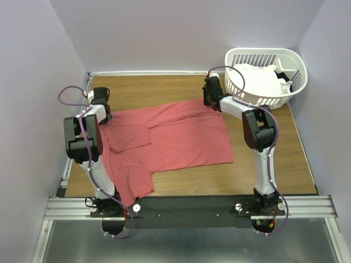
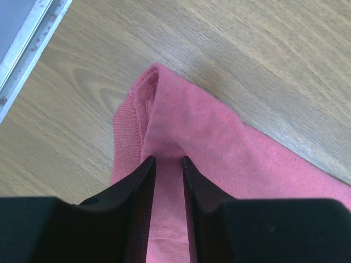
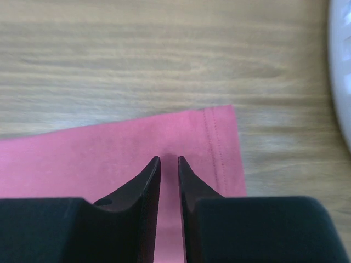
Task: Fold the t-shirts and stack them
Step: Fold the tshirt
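The coral-red t-shirt (image 1: 175, 137) lies spread on the wooden table, with one sleeve folded over its middle and another part hanging toward the near left. My left gripper (image 1: 104, 109) is at the shirt's far-left corner. In the left wrist view its jaws (image 2: 169, 160) are part open around a raised ridge of the red cloth (image 2: 208, 131). My right gripper (image 1: 211, 103) is at the far-right hem corner. In the right wrist view its jaws (image 3: 169, 159) are nearly closed on the red cloth (image 3: 109, 148) beside the stitched hem. White t-shirts (image 1: 258, 79) lie bunched in the basket.
The white slatted laundry basket (image 1: 296, 63) stands at the far right corner, close to my right gripper; its rim shows in the right wrist view (image 3: 343, 82). Walls enclose the table on the left, back and right. A metal rail (image 1: 192, 205) runs along the near edge.
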Robot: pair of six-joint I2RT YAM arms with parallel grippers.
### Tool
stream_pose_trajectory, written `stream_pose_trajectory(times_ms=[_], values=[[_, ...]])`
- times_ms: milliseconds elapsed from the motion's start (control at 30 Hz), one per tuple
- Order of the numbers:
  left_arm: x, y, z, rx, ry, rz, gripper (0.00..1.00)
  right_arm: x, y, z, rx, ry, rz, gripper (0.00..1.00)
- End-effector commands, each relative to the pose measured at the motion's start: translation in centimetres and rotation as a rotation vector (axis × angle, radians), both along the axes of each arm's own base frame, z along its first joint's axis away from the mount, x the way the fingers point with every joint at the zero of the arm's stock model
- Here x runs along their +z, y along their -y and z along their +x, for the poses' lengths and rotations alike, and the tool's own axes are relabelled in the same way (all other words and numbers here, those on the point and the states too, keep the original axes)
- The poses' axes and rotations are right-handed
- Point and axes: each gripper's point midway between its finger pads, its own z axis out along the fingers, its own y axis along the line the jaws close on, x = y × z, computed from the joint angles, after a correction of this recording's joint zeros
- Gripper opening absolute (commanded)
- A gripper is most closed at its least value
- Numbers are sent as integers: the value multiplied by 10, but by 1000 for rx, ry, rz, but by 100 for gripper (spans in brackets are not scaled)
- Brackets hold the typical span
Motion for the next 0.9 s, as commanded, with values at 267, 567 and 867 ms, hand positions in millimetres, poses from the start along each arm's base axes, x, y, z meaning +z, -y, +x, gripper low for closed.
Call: stream_pose_trajectory(times_ms=[267, 567, 867], values=[[-16, -14, -14, 40, -78, 31, 35, -72, 47, 2, -133, -138, -50, 25], [-14, -14, 15, 30, -62, 10, 35, -75, 49, 20, -123, -123, -55, 25], [5, -19, 59, 24, 10, 7, 39, -36, 35, 61, -81, -12, -37, 32]])
